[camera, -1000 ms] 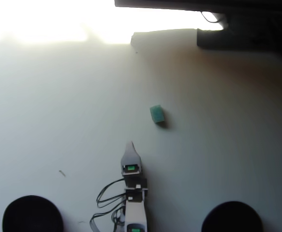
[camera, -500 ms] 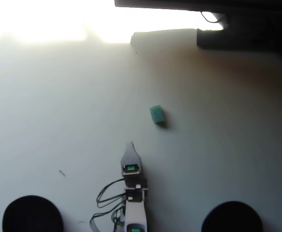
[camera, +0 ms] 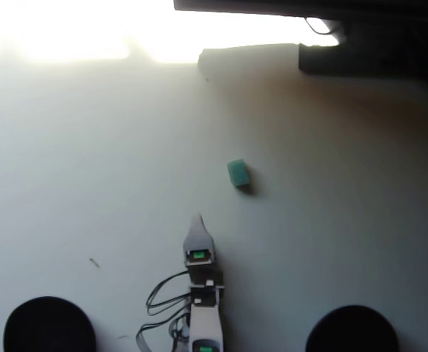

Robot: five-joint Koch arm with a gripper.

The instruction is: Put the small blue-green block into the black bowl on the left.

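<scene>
In the overhead view the small blue-green block (camera: 237,174) lies alone on the pale table (camera: 89,169), just right of centre. The gripper (camera: 197,218) points toward twelve o'clock, with the block at about one o'clock from its tip and clearly apart. Only one pointed tip shows (the jaws stack from above), so I cannot tell their spread. The black bowl (camera: 48,325) sits at seven o'clock, a second black bowl (camera: 352,329) at five o'clock.
</scene>
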